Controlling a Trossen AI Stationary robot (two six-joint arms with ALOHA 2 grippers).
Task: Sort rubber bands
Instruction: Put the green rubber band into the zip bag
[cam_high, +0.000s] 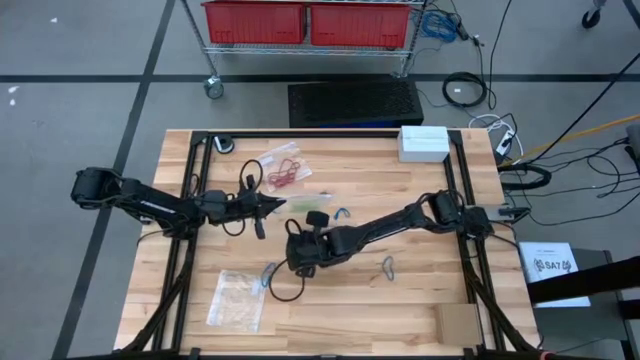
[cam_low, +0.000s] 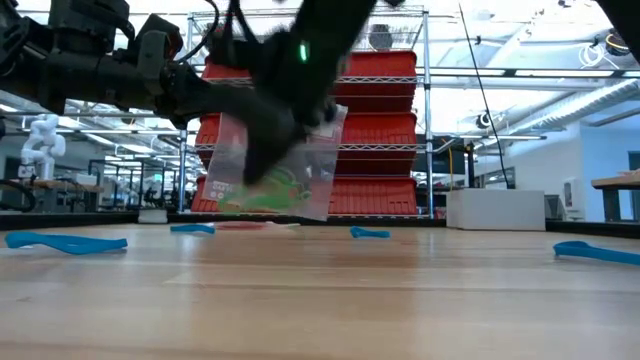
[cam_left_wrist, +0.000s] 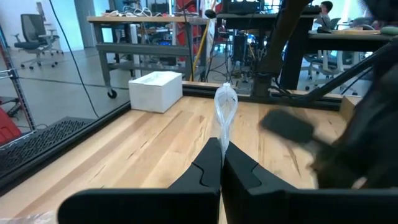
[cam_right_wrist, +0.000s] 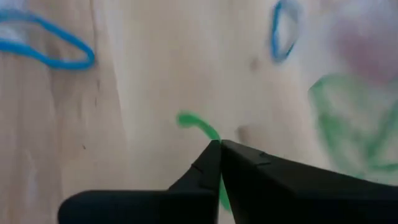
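My left gripper (cam_high: 275, 205) (cam_left_wrist: 221, 149) is shut on a clear plastic bag (cam_low: 300, 165) with green rubber bands in it, held up over the table's middle. Just nearer the front edge, my right gripper (cam_high: 293, 258) (cam_right_wrist: 219, 144) is shut on a green rubber band (cam_right_wrist: 198, 126). Blue rubber bands (cam_high: 342, 212) (cam_high: 268, 272) (cam_high: 388, 266) lie loose and flat on the wood. Farther back lies a second bag (cam_high: 285, 170) with red bands in it. My left gripper pinches the clear bag's edge (cam_left_wrist: 222, 138) between its two fingers, which point level from the table's left. The bag stands past the tips and hangs clear of the table. My right gripper pinches the green band (cam_right_wrist: 211, 134) between its fingertips, slanting down from the right. The band's free end (cam_right_wrist: 185, 118) curls away past the tips; I cannot tell whether it touches the wood.
A third clear bag (cam_high: 235, 298) lies near the front left. A white box (cam_high: 424, 142) stands at the back right. Black frame rails (cam_high: 190, 190) run along the table's sides, and black cables loop beside both grippers.
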